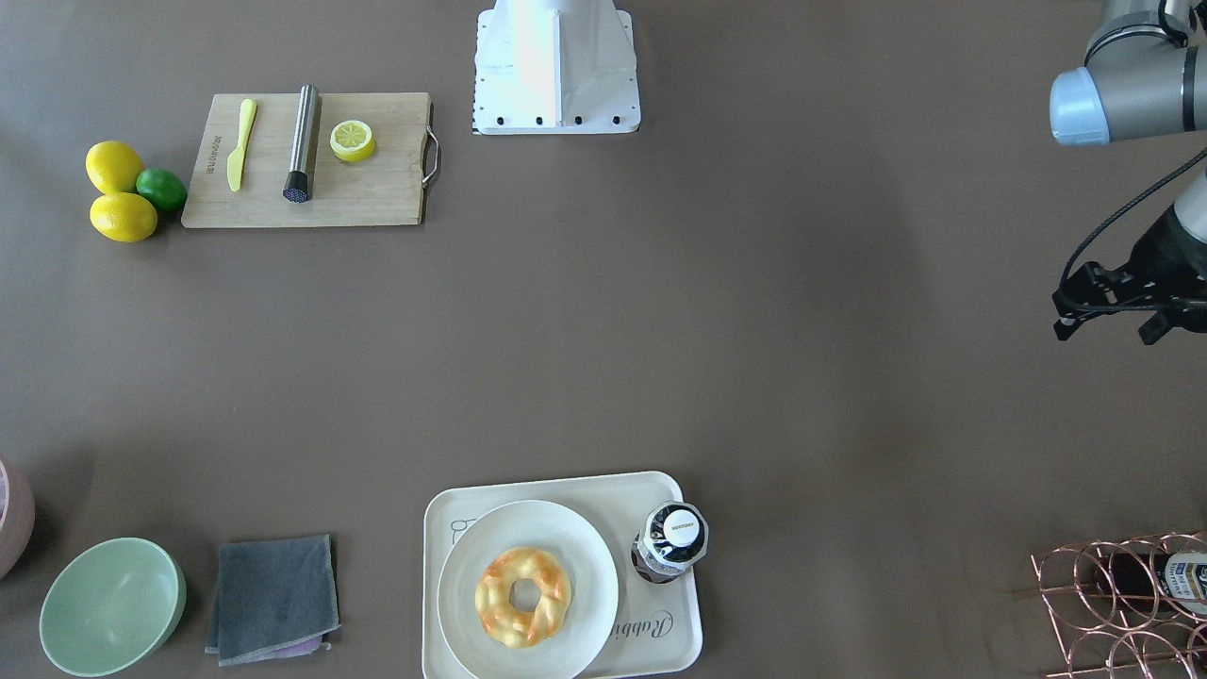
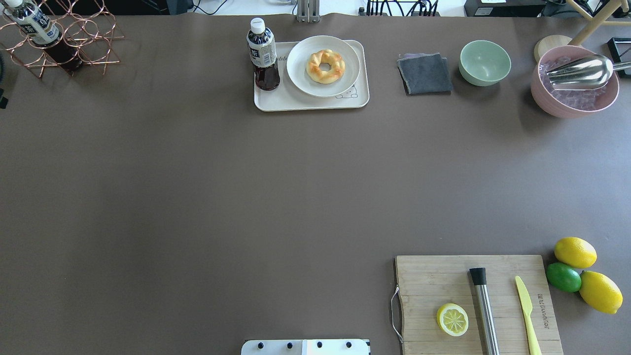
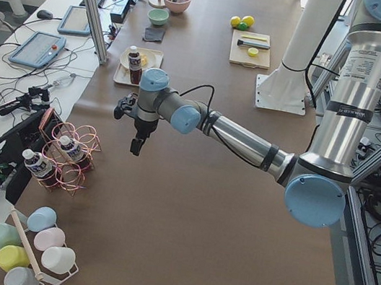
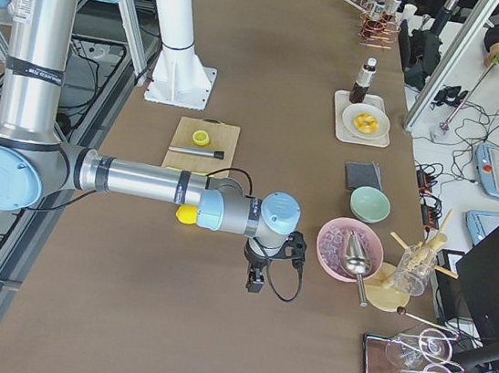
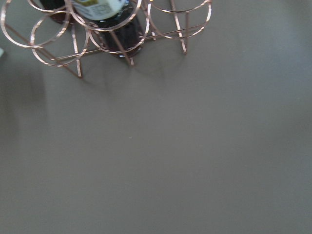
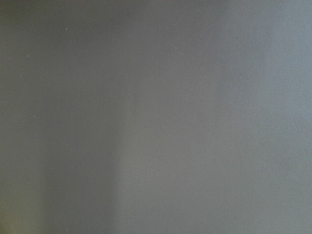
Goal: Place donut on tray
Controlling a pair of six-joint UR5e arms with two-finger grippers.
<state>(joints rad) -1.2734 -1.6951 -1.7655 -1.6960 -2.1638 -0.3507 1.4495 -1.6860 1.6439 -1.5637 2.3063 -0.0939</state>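
Note:
The donut (image 1: 490, 599), a golden braided ring with orange-brown patches, lies on a round white plate (image 1: 528, 526). The plate stands on the cream tray (image 1: 566, 481) with "Rabbit" script, at the table's far edge; the donut (image 2: 338, 69) and tray (image 2: 310, 102) also show in the overhead view. My left gripper (image 1: 1108, 330) hangs open and empty above bare table near the wire rack, far from the tray. My right gripper (image 4: 255, 284) shows only in the exterior right view, over bare table near the pink bowl; it is open.
A dark tea bottle (image 2: 262, 54) stands on the tray beside the plate. A grey cloth (image 2: 425, 74), green bowl (image 2: 485, 62) and pink bowl with scoop (image 2: 574, 81) stand to the right. A copper wire rack (image 2: 59, 44) is far left. Cutting board (image 2: 443, 276) with lemon half is near right.

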